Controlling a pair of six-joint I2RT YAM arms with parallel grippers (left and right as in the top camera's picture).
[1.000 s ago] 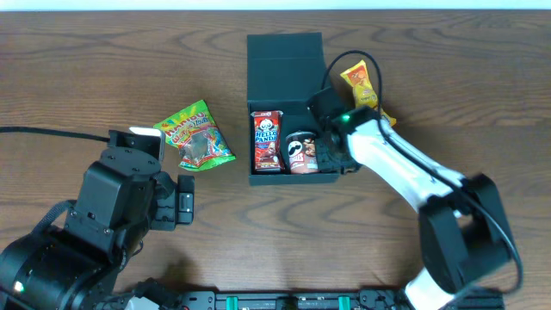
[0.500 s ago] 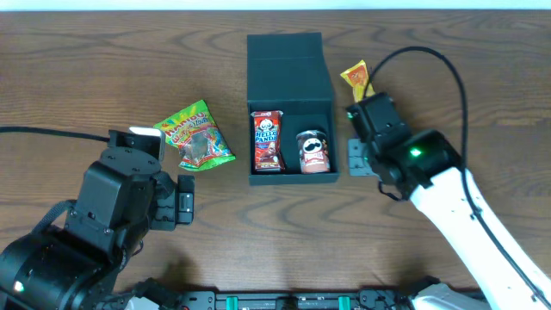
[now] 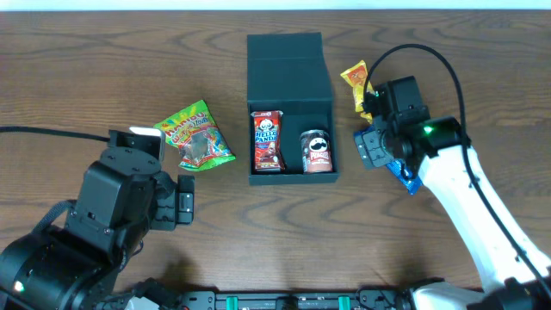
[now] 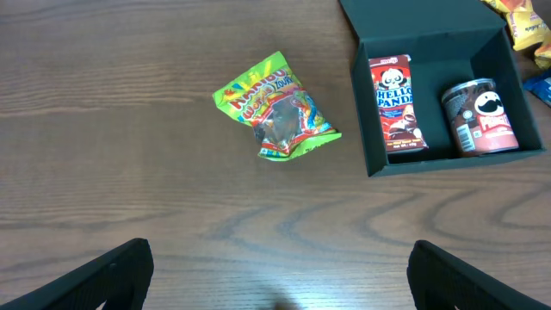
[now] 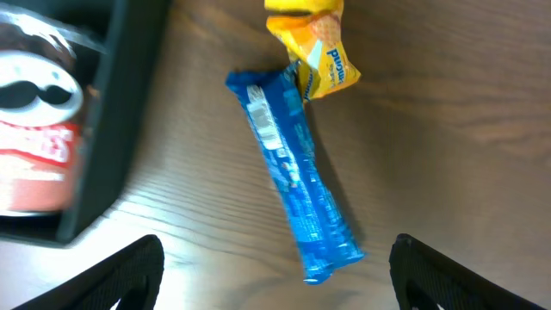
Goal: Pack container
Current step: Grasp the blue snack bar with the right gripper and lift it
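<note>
My left gripper hovers, fingers spread wide and empty, gummies beyond it. The container sits mid-table, lid back, holding a biscuit box and a chip can. Beside it, my right gripper gapes empty above a blue packet.

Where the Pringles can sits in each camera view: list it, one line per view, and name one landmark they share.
Overhead: the Pringles can lies just right of centre, in the right half of the container.
Left wrist: the can is at upper right, inside the container.
Right wrist: the can is at the left edge, blurred and cut off, behind the container wall.
Shared landmark: the dark container around the can.
</note>
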